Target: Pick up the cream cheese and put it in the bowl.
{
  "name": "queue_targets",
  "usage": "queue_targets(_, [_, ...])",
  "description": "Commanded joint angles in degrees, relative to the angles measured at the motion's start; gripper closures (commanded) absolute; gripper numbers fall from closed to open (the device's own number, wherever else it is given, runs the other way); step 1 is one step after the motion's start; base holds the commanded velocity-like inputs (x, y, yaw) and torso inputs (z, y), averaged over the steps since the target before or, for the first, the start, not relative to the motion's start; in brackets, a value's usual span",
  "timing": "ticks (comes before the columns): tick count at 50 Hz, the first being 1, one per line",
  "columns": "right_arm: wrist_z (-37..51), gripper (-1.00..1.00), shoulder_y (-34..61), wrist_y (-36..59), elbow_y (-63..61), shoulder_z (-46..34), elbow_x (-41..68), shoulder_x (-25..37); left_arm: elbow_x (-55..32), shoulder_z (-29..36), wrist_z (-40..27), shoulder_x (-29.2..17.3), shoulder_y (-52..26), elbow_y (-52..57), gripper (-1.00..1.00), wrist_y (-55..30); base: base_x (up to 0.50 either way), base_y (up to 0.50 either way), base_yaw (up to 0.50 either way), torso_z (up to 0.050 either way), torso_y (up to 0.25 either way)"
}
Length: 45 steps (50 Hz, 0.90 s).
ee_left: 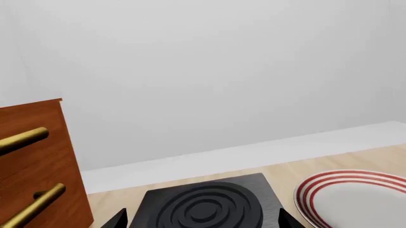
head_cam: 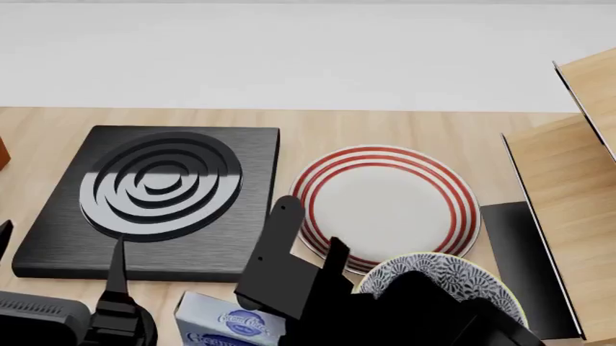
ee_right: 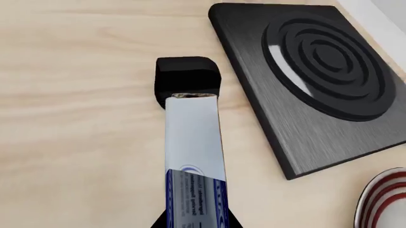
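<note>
Your right pincer [ee_right: 190,142] is clamped on the cream cheese [ee_right: 193,161]. Your left pincer [ee_left: 203,221] shows only its fingertips, spread apart.

**Cream cheese box clamped above the table**

The right end effector [ee_right: 190,156] grips the blue-and-white rectangular cream cheese box [ee_right: 193,161] by its sides, the stove's black knob [ee_right: 186,81] showing past the box's far end. Below lies the pale wooden table [ee_right: 76,118]. Beside the box sits a square black stove plate with concentric rings [ee_right: 311,76]. A red-striped white plate's rim [ee_right: 383,202] peeks in at the corner.
</note>
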Motion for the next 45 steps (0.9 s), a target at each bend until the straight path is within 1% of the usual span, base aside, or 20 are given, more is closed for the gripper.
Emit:
queue_targets(1, [0.5, 1.00, 1.5, 1.6, -1.8, 1.2, 0.4, 0.1, -0.2, -0.1, -0.2, -0.2, 0.3, 0.3, -1.00, 0.2, 0.00, 0.00, 0.00, 0.000, 0.000])
queue_targets(28, [2.6, 1.00, 4.7, 6.0, -2.7, 3.8, 1.8, -0.3, -0.8, -0.2, -0.7, -0.6, 0.3, 1.0, -1.00, 0.0, 0.00, 0.00, 0.00, 0.000, 0.000])
queue_targets(45, [4.1, 1.00, 5.6, 8.5, -4.4, 6.1, 3.0, 0.9, -1.4, -0.2, -1.0, -0.7, 0.4, 1.9, -1.00, -0.5, 0.00, 0.00, 0.00, 0.000, 0.000])
